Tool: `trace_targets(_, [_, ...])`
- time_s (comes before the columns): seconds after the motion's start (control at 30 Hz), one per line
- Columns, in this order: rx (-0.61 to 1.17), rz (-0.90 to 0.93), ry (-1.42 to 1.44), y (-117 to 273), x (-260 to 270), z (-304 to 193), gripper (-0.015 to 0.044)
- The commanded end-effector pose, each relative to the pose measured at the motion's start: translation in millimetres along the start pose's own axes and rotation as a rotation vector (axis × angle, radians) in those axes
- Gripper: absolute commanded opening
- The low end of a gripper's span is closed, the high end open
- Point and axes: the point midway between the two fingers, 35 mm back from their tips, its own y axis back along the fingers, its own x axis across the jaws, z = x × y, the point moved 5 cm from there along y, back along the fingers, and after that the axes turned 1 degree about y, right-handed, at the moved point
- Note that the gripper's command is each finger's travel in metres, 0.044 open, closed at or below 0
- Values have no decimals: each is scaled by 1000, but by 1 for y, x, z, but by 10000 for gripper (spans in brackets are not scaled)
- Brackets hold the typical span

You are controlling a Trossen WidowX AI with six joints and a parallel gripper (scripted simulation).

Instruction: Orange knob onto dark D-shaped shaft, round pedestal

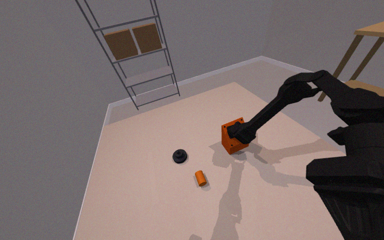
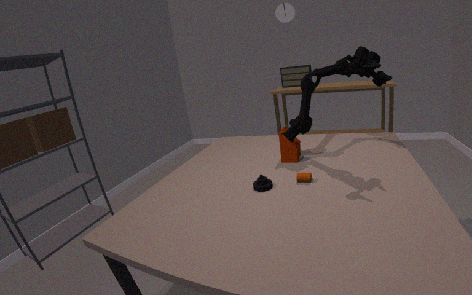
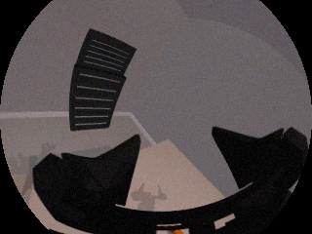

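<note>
The orange knob [image 1: 200, 178] [image 2: 303, 177] lies on its side on the table. The dark round pedestal [image 1: 180, 160] [image 2: 262, 186] stands a short way from it, with its shaft pointing up and bare; the shaft's flat side cannot be made out. My gripper [image 3: 177, 135] is open and empty, its two dark fingers wide apart in the wrist view. In the exterior view it is high above the table, up and to the right of the knob and touching neither knob nor pedestal. A small bit of orange shows at the wrist view's bottom edge, too little to identify.
The arm is mounted on an orange block [image 1: 225, 141] [image 2: 289, 153] on the tabletop [image 1: 135, 183] [image 2: 278, 239], behind the knob and pedestal in the exterior view. A metal shelf rack [image 2: 78, 121] stands beyond the table's left edge. A wooden workbench [image 2: 334, 86] is at the back.
</note>
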Motion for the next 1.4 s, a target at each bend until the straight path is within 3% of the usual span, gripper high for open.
trace_targets(0.0, [216, 4, -98, -36, -4, -57, 440])
trace_targets(0.23, [533, -37, -285, -69, -21, -143, 440])
trace_targets(0.47, [850, -163, -592, -77, -49, -233, 440])
trace_targets(0.7, [1149, -402, -1030, -55, -80, -322, 440])
trace_targets(0.9, [1359, -738, -1559, -10, -102, -391, 440])
trace_targets(1.13, [1434, -1263, -2335, 46, -111, -445, 440])
trace_targets(1.37, [1433, -1278, -2356, 50, -114, -448, 440])
